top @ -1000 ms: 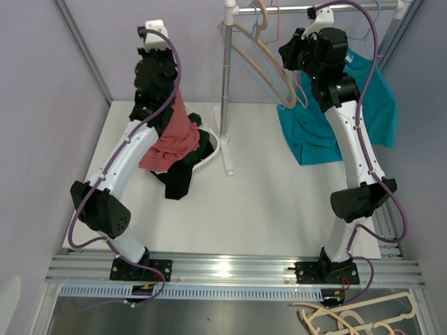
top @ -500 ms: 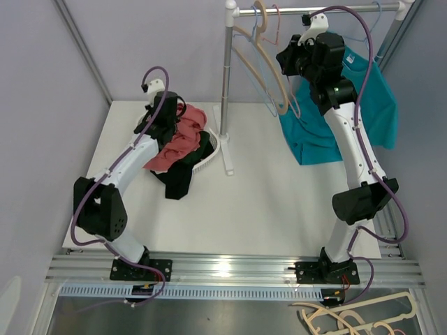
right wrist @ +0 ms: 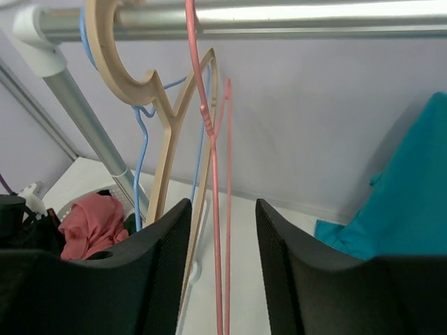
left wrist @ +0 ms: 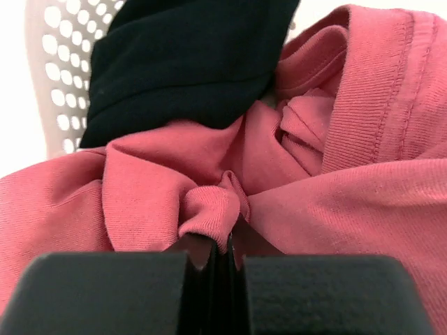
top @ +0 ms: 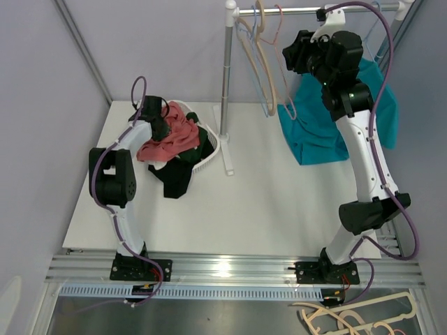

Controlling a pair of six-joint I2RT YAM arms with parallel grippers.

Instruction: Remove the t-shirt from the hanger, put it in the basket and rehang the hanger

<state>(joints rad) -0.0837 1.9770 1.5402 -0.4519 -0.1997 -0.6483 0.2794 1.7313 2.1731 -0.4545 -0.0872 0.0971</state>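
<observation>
A teal t-shirt hangs from the rail at the back right; it also shows at the right edge of the right wrist view. My right gripper is up by the rail and open. The thin wires of an empty pink hanger hang just beyond its fingertips, untouched. My left gripper is low over the white basket. It is shut on a fold of a red shirt that lies in the basket.
A beige hanger and a blue hanger hang empty left of the pink one. A black garment spills over the basket's front. The rack's upright pole stands mid-table. Loose hangers lie below the table's near edge.
My left arm has come down and lowered the red shirt into the basket. My right gripper has stayed by the rail, and the empty hangers have swung.
</observation>
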